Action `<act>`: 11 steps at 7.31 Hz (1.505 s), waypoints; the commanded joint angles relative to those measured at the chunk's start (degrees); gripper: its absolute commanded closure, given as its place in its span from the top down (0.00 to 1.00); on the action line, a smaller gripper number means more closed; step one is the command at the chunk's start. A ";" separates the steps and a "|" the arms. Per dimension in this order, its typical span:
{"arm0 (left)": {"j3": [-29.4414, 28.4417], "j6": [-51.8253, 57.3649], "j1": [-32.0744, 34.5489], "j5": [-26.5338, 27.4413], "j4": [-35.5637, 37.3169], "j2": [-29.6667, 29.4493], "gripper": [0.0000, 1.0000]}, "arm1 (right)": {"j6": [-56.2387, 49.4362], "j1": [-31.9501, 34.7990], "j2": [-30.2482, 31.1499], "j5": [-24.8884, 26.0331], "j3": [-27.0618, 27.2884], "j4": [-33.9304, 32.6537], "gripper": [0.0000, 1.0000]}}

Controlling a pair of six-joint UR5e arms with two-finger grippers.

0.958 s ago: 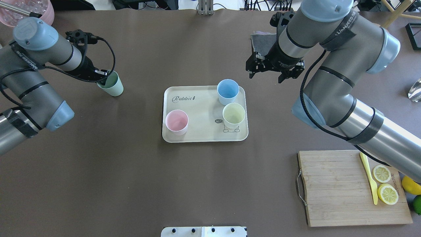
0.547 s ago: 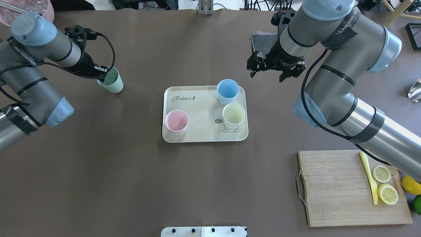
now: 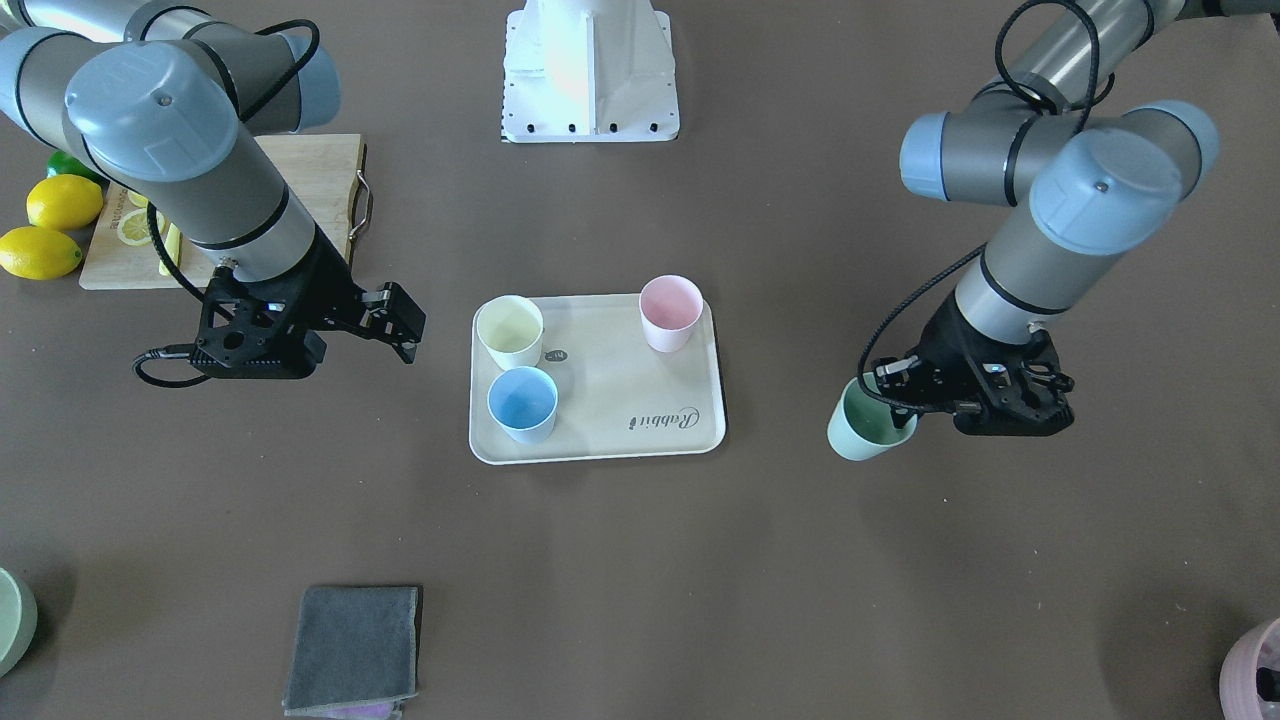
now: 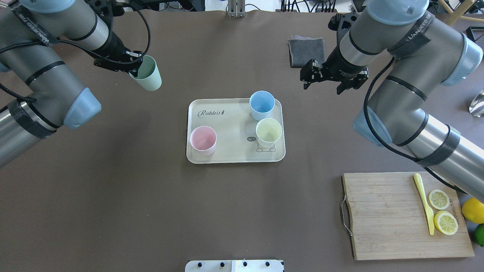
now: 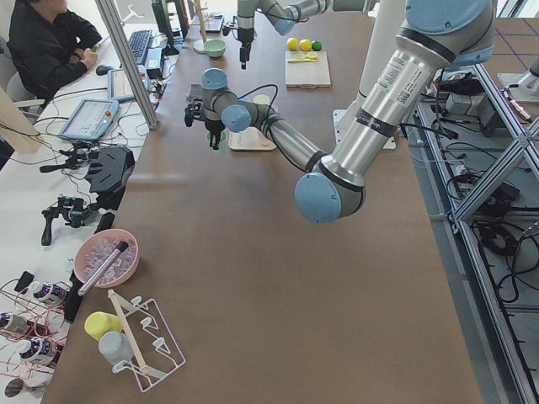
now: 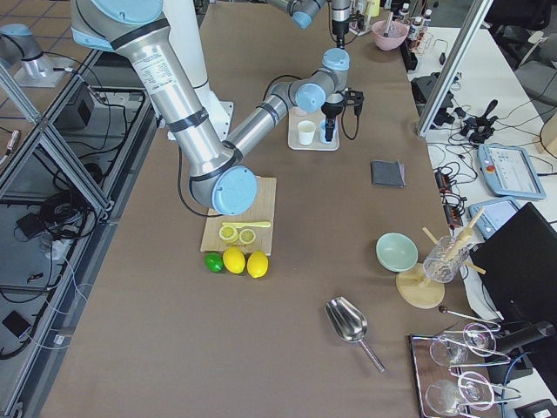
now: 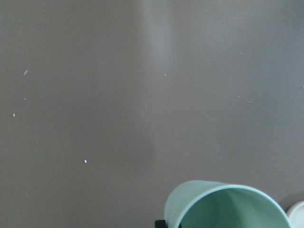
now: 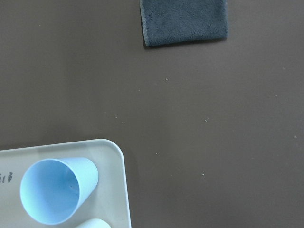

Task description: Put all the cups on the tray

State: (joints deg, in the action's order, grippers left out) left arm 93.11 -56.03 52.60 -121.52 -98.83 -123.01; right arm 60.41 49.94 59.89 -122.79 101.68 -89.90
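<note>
Cream tray (image 4: 230,130) with "Rabbit" script (image 4: 211,112)

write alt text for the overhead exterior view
The left gripper holds a tilted mint green cup by its rim, up-left of the cream tray, which carries the blue cup, yellow cup and pink cup. The right gripper hangs open and empty to the tray's upper right.

- A wooden cutting board (image 4: 393,226) lies at 4 o'clock of the overhead view.
- Two lemon slices (image 4: 438,199) and a yellow knife (image 4: 425,207) lie on its 3 o'clock side.
- A lemon (image 4: 472,212) and a lime (image 4: 480,234) sit just beyond that edge.
- A folded grey cloth (image 4: 306,51) lies at 1 o'clock.
</note>
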 commanded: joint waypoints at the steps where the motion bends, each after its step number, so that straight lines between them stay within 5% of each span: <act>1: 2.16 -8.89 -6.24 3.72 0.48 -3.01 0.00 | -3.53 1.99 4.69 -1.05 2.99 -0.01 1.00; 4: 1.29 -12.78 -15.22 12.43 0.22 -3.64 0.00 | -8.55 4.45 7.60 -1.84 2.73 0.08 1.00; 11: -10.05 -12.96 -15.77 14.91 -6.72 -8.12 0.00 | -8.65 5.25 8.23 -2.20 2.64 0.17 1.00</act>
State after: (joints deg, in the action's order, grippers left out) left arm 83.85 -68.87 36.80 -106.78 -104.73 -130.88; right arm 51.77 55.14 68.11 -124.98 104.34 -89.74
